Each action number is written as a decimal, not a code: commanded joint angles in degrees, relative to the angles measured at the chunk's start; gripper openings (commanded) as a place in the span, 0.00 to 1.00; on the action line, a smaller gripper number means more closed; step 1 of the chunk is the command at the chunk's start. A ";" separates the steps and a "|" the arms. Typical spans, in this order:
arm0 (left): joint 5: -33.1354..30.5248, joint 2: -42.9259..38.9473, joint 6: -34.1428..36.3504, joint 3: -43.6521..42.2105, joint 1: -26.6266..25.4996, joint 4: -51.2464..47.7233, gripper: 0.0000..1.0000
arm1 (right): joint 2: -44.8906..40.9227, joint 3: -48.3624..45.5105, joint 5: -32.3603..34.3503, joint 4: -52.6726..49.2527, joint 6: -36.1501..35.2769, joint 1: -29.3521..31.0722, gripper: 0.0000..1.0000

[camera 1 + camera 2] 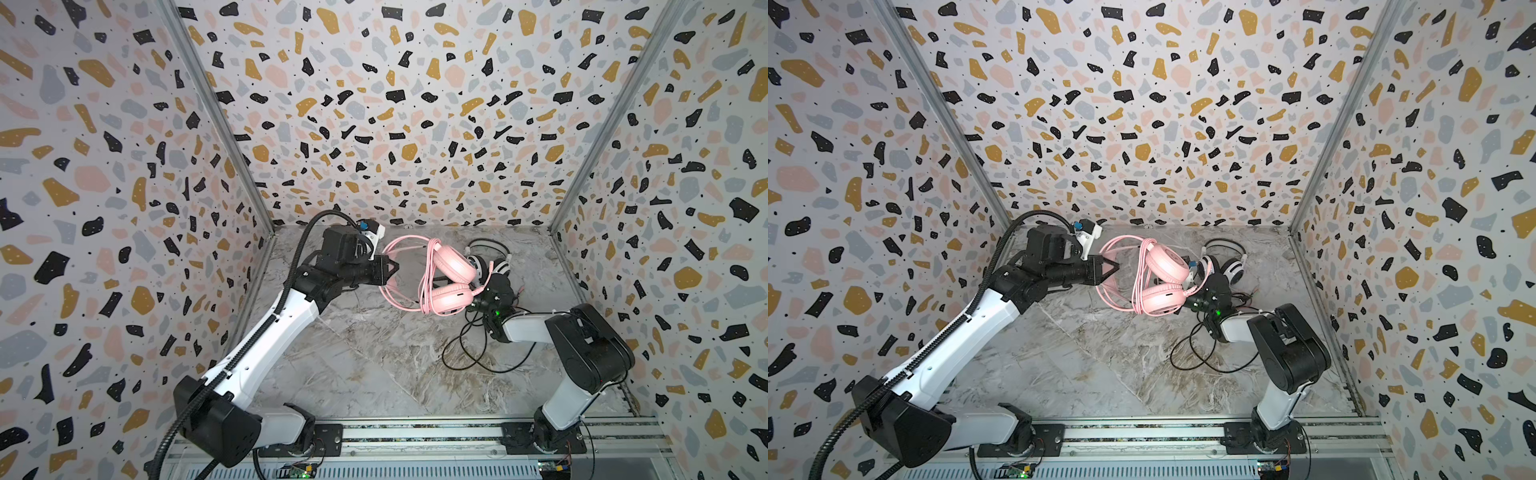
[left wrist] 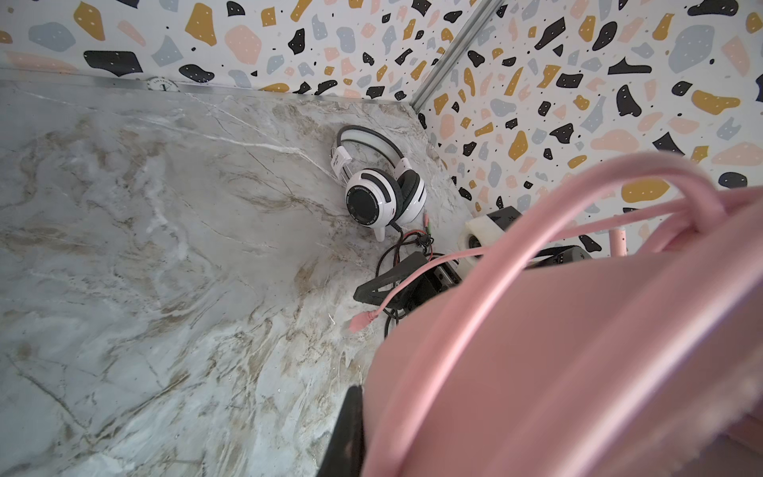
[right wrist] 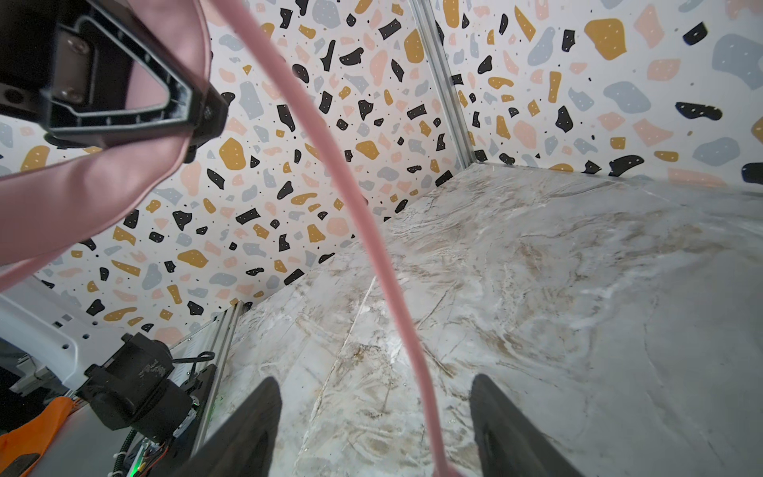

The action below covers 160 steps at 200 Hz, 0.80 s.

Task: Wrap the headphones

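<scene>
The left gripper (image 1: 392, 266) clamps the band of the pink headset (image 1: 454, 262) at the table's (image 1: 353, 365) rear middle. The right gripper's (image 3: 373, 382) jaws stand apart, the pink cable (image 3: 330, 165) passing between them. The white-and-black headset (image 2: 384, 194) lies near the back right corner.

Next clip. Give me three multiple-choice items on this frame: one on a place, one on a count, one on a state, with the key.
1. Where is the white-and-black headset?
A. on the table, toward the back right corner
B. hanging on the back wall
C. on the front rail

2. How many headsets show?
A. one
B. two
C. three

3. The right gripper is:
A. shut on a black cable
B. open, the pink cable running between its jaws
C. out of view

Key:
1A, it lies on the table by that corner.
2B, a pink headset plus the white-and-black one.
3B, the jaws stand apart around the cable.
</scene>
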 commanded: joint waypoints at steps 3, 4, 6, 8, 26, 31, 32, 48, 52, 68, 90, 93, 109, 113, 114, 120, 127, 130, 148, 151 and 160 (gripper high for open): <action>2.89 -1.96 -2.33 4.02 -0.13 4.81 0.00 | -1.04 2.14 -0.60 -2.23 -1.42 -0.27 0.69; 2.89 -1.94 -2.34 3.98 -0.13 4.86 0.00 | -0.99 2.15 -0.66 -2.22 -1.43 -0.23 0.68; 2.91 -1.86 -2.41 4.00 -0.13 4.87 0.00 | -0.87 2.17 -0.82 -2.21 -1.38 -0.26 0.67; 2.90 -1.86 -2.42 4.00 -0.13 4.90 0.00 | -0.75 2.22 -1.02 -2.21 -1.35 -0.20 0.65; 2.01 -2.10 -2.43 4.15 -0.13 5.13 0.00 | -0.85 1.29 -1.73 -2.14 -1.16 -0.14 0.49; 1.44 -2.16 -2.40 4.17 -0.08 5.16 0.00 | -1.07 0.65 -1.76 -1.97 -1.16 -0.19 0.46; 1.33 -2.17 -2.37 4.19 -0.11 5.17 0.00 | -1.09 0.57 -1.69 -1.92 -1.16 -0.15 0.45; -0.03 -2.35 -2.47 4.29 -0.05 5.29 0.00 | -2.36 -2.07 -0.79 -1.71 -1.54 -0.11 0.39; -0.31 -2.43 -2.69 4.24 -0.11 5.48 0.00 | -2.72 -2.62 -0.61 -2.00 -1.72 -0.12 0.37; -1.40 -2.94 -4.33 3.18 0.03 7.85 0.00 | -4.37 -4.66 0.54 -3.58 -2.63 -0.02 0.27; -4.05 -4.30 -7.40 -0.13 0.05 12.63 0.00 | -7.12 -7.60 2.92 -4.09 -2.74 0.97 0.17; -4.53 -4.46 -7.93 -0.82 0.05 13.37 0.00 | -7.61 -7.89 3.31 -4.25 -2.62 1.08 0.17; -5.96 -5.24 -10.50 -4.48 0.04 17.24 0.00 | -9.76 -9.22 5.42 -5.03 -2.62 2.31 0.10; -5.92 -5.33 -11.05 -5.45 0.05 18.28 0.00 | -10.28 -9.31 5.75 -5.43 -2.70 2.74 0.09; -5.91 -5.34 -11.13 -5.58 0.05 18.45 0.00 | -10.40 -9.34 5.90 -5.58 -2.77 2.82 0.09; -5.84 -5.43 -11.66 -6.75 0.04 19.69 0.00 | -11.03 -9.27 6.46 -6.55 -2.96 3.54 0.08; -5.94 -5.48 -11.90 -7.80 0.05 20.54 0.00 | -11.54 -9.12 7.50 -7.62 -3.01 4.49 0.06; -6.14 -5.39 -11.90 -8.20 0.02 20.67 0.00 | -11.73 -9.06 8.02 -8.06 -3.05 4.94 0.05; -9.35 -5.67 -11.74 -10.10 0.27 20.52 0.00 | -12.82 -9.62 11.04 -10.10 -2.98 8.64 0.04; -10.13 -5.76 -11.81 -10.38 0.36 20.56 0.00 | -13.01 -9.88 11.84 -10.20 -2.79 9.22 0.04; -12.02 -5.96 -12.15 -11.57 0.59 21.12 0.00 | -13.63 -10.84 13.46 -9.78 -2.09 10.98 0.03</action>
